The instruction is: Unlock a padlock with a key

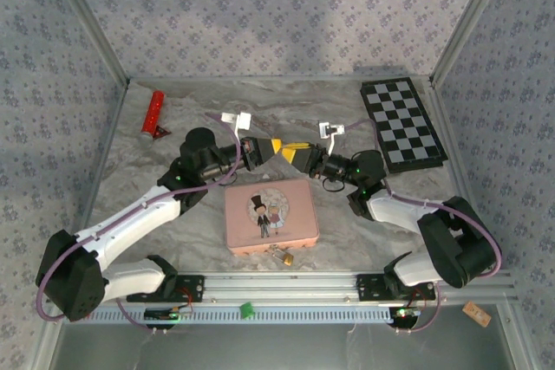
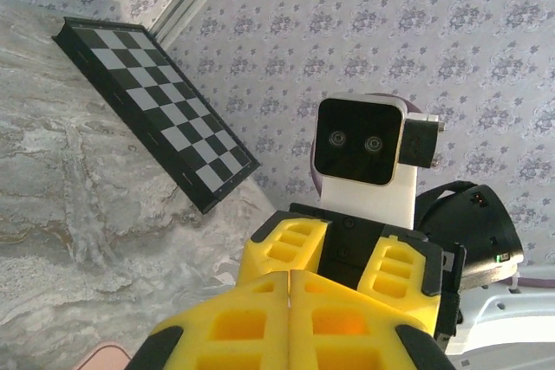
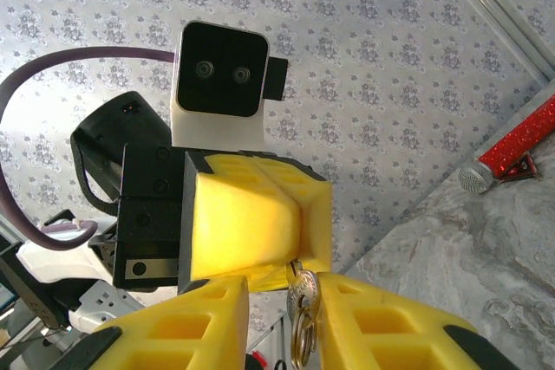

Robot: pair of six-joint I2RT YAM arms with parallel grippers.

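Hanging up in the air, the key sticks out from the tip of the left gripper, and its ring dangles under it. The left gripper is shut tight on the key, so the key cannot drop. The right gripper faces it nose to nose, with one finger on each side of the key. Its jaws are narrow, but there is a small gap on one side, so I think it does not pinch the key yet. This looks like a hand-over, maybe so the key ends up pointing the right way for the keyhole. The two grippers meet high over the tin, where nothing is in the way. The padlock is in no gripper. It lies on the table at the near edge of the tin, touching it or just beside it; I cannot tell which. It is well apart from the key, so the unlocking is not begun. The left gripper should let go only once the right one holds firm, or the tiny key may fall.
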